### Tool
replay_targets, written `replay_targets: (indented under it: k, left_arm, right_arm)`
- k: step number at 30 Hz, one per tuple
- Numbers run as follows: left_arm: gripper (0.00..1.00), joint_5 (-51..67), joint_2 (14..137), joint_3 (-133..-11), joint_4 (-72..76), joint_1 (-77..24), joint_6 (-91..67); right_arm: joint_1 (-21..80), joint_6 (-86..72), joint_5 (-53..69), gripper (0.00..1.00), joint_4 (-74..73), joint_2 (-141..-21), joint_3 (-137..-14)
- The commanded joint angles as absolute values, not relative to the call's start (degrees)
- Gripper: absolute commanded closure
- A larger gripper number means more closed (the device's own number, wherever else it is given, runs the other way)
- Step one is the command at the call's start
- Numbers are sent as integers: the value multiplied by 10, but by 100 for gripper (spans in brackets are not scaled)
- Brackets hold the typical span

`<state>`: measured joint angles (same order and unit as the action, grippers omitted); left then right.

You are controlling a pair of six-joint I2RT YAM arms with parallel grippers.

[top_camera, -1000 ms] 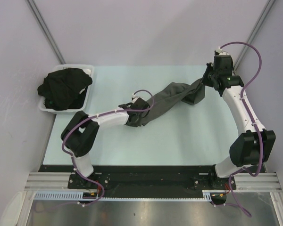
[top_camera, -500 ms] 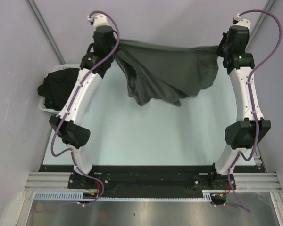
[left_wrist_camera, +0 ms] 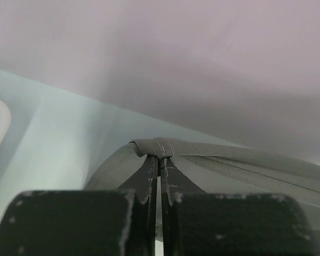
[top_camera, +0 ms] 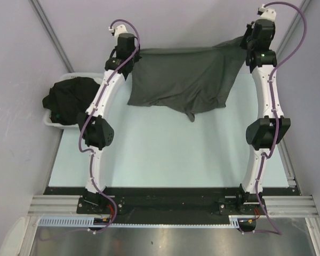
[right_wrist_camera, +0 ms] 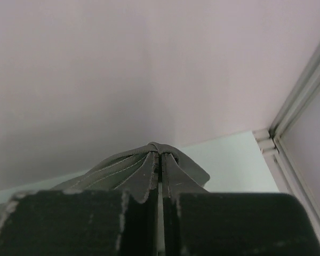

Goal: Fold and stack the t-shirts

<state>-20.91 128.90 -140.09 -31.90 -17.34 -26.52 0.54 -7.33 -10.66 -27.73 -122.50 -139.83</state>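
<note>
the left pincer (top_camera: 133, 52) and the right pincer (top_camera: 247, 42) are both raised at the far side of the tabletop (top_camera: 165, 154), well apart from each other. the charcoal grey t-shirt (top_camera: 184, 80) is stretched between them, and each pincer is closed on one upper corner of it.

in the left wrist view the left pincer (left_wrist_camera: 159, 164) has its two sides pressed together with only a hairline slit between them. a bunched, stitched hem of the charcoal grey t-shirt (left_wrist_camera: 165, 148) is pinched right at its tips. from there a band of hem runs off to the right of the pincer. in the right wrist view the right pincer (right_wrist_camera: 160, 160) is clamped the same way. a gathered fold of the charcoal grey t-shirt (right_wrist_camera: 122, 168) is held at its tips and fans out to the left and a little to the right.

from above, the shirt's top edge runs nearly straight from the left pincer to the right pincer, rising slightly toward the right one. the rest of the cloth hangs below both pincers as a broad sheet. its lower edge is uneven, with a small point hanging lowest about midway between them. whether that edge touches the tabletop cannot be told.

left of and nearer than the left pincer, a heap of black t-shirts (top_camera: 72, 98) sits in a white plastic tray (top_camera: 98, 77) just beside the left arm and spills over the tray's rim.
</note>
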Motion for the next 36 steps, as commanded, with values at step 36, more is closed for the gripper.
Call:
replay_targets:
  k: [36]
  left_arm:
    - [100,-165,540,-735,-467,-175,-315]
  right_arm:
    - [43,-157,-152,100,-518,-675,-977]
